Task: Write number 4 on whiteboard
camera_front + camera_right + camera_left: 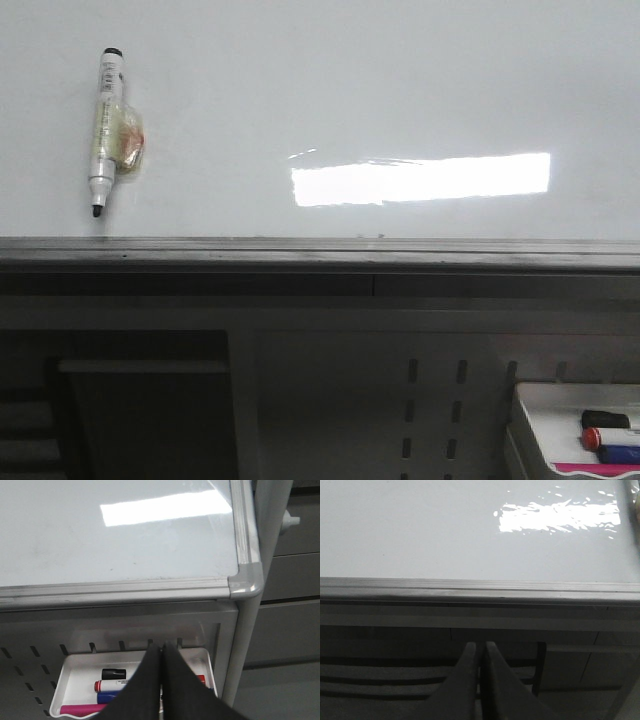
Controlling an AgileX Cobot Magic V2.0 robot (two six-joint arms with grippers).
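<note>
The whiteboard (pixel 400 90) fills the upper part of the front view, glossy and blank, with a grey ledge (pixel 320 252) along its bottom edge. No number 4 shows on it. A white marker with a black tip (pixel 108 130) is stuck to the board at the left, tip down, held by yellowish tape. The board also shows in the left wrist view (pixel 420 530) and the right wrist view (pixel 100 545). My left gripper (pixel 480 647) is shut and empty below the ledge. My right gripper (pixel 161 647) is shut and empty above a tray of markers, below the board's right corner.
A small white tray (pixel 70 666) holds a black cap (pixel 114 673), a red-capped marker (pixel 111 685), a blue one and a pink one; it shows at the front view's lower right (pixel 535 400). A perforated grey panel (pixel 430 400) lies under the ledge. The board's frame post (pixel 252 630) stands beside the tray.
</note>
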